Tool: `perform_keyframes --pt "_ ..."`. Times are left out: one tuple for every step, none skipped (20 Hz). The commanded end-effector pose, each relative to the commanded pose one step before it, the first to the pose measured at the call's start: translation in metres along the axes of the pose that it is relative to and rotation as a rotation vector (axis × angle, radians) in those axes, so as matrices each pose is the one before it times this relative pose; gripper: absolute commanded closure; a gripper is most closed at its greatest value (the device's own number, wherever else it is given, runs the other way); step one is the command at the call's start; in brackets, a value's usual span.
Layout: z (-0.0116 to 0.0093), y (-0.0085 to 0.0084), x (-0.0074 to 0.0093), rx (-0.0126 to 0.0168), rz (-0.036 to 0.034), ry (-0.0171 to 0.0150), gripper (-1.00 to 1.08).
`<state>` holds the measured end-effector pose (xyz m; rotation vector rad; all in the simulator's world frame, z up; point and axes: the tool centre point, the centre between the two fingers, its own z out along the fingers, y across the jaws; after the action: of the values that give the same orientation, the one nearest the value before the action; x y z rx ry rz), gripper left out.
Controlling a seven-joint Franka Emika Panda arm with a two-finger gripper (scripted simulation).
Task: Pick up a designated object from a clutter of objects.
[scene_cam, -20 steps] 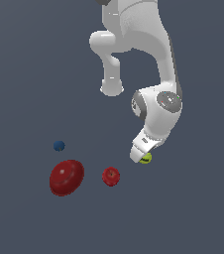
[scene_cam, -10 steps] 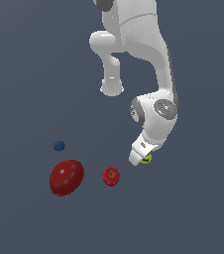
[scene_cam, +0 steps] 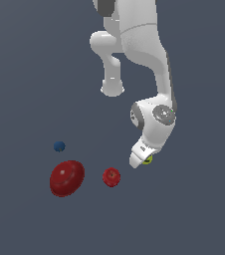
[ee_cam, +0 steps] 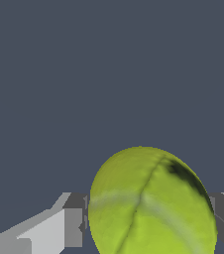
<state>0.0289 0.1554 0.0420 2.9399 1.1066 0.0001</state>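
Cataloguing the scene: one white arm, four round items, one dark grey bench (scene_cam: 194, 219).

Item 1, designated: yellow-green ball (ee_cam: 151, 206), dark curved seam mark visible. It is located at the exterior view's right, well apart from the rest of the clutter, and is partly hidden there behind the fingers (scene_cam: 140, 159); a good part is still seen (scene_cam: 147, 159). In the wrist view the ball is seen between the two grey pads (ee_cam: 73, 227), which stand at either flank with no gap discernible. The fingers are judged to be closed on the ball, or very nearly so; whether the ball rests on the bench or is already raised cannot be told.

Item 2: small red apple (scene_cam: 111, 177), near the ball, toward the exterior view's left.

Item 3: large dark-red ovoid (scene_cam: 66, 178), further left.

Item 4: tiny blue ball (scene_cam: 59, 146), just beyond the ovoid.

Risks noted:
- Slippage is possible if the round surface is held off its widest line; the ball could be squeezed out during the lift.
- A lift begun before the pads are firmly seated could leave the ball behind or set it rolling.
- The apple is considered safe unless the arm swings leftward.
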Motion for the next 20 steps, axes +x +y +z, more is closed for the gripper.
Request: perform_keyframes --pt "0.00093 -0.00051 0.00027 0.00047 -0.00078 -0.00005 1.08" --pt "0.00000 0.00000 0.00000 0.00000 0.00000 0.00000 1.08" --pt "0.00000 0.00000 0.00000 0.00000 0.00000 0.00000 1.08" --pt "0.00000 0.00000 0.00000 0.00000 0.00000 0.00000 1.08" --pt "0.00000 0.00000 0.00000 0.00000 0.00000 0.00000 1.08" --pt "0.00000 0.00000 0.00000 0.00000 0.00000 0.00000 1.08" --pt "0.00000 0.00000 0.00000 0.00000 0.00000 0.00000 1.08" --pt "-0.00092 0.00065 -0.00025 -0.00095 0.00083 0.00027 1.08" --pt "-0.00028 -0.00003 0.00000 0.00000 0.00000 0.00000 1.08" --pt "-0.00083 -0.00009 0.00000 0.00000 0.00000 0.00000 1.08" --pt "-0.00138 -0.00014 0.00001 0.00000 0.00000 0.00000 1.08" --pt "-0.00194 -0.00020 0.00001 0.00000 0.00000 0.00000 1.08" --pt "-0.00250 -0.00026 0.00001 0.00000 0.00000 0.00000 1.08" --pt "-0.00307 -0.00032 0.00002 0.00000 0.00000 0.00000 1.08" --pt "-0.00364 -0.00038 0.00002 0.00000 0.00000 0.00000 1.08" --pt "-0.00423 -0.00044 0.00003 0.00000 0.00000 0.00000 1.08" --pt "-0.00476 -0.00072 0.00015 -0.00018 -0.00041 -0.00020 1.08" --pt "-0.00543 -0.00056 0.00004 0.00000 0.00000 0.00000 1.08" --pt "-0.00606 -0.00063 0.00005 0.00000 0.00000 0.00000 1.08" --pt "-0.00669 -0.00069 0.00006 0.00000 0.00000 0.00000 1.08"
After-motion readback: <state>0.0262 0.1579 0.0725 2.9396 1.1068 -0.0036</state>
